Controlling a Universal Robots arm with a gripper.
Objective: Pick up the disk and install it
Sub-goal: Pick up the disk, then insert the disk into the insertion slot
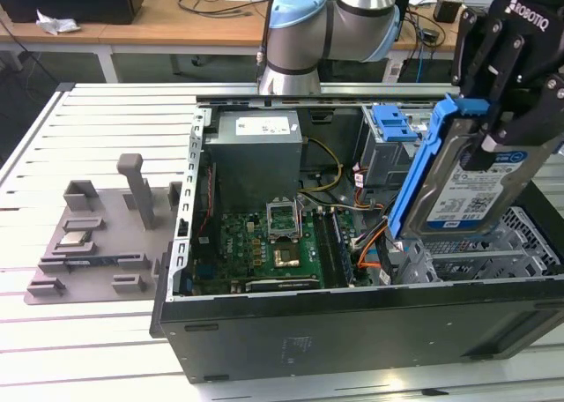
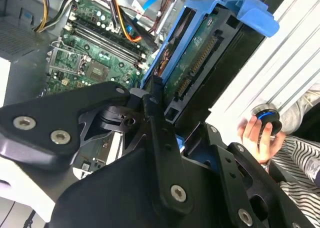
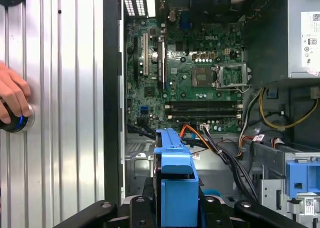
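Note:
The disk (image 1: 476, 190), a silver hard drive with a white-and-blue label in a blue carrier, hangs tilted on edge above the open computer case (image 1: 352, 318), at the exterior view's right. My gripper (image 1: 495, 142) is shut on its upper part, black fingers on either face. Just below it lies the grey metal drive cage (image 1: 502, 252). In the second wrist view the disk's green circuit side (image 2: 200, 53) shows ahead of my fingers (image 2: 152, 113). The first wrist view has the blue carrier edge (image 3: 175, 178) between the gripper's links.
Inside the case are a green motherboard (image 1: 264, 243), a grey power supply (image 1: 256, 151), loose cables and a blue bracket (image 1: 392, 124) in the far bay. A grey parts fixture (image 1: 97, 243) lies at the exterior view's left. A person's hand (image 3: 12, 95) rests on a round knob beside the case.

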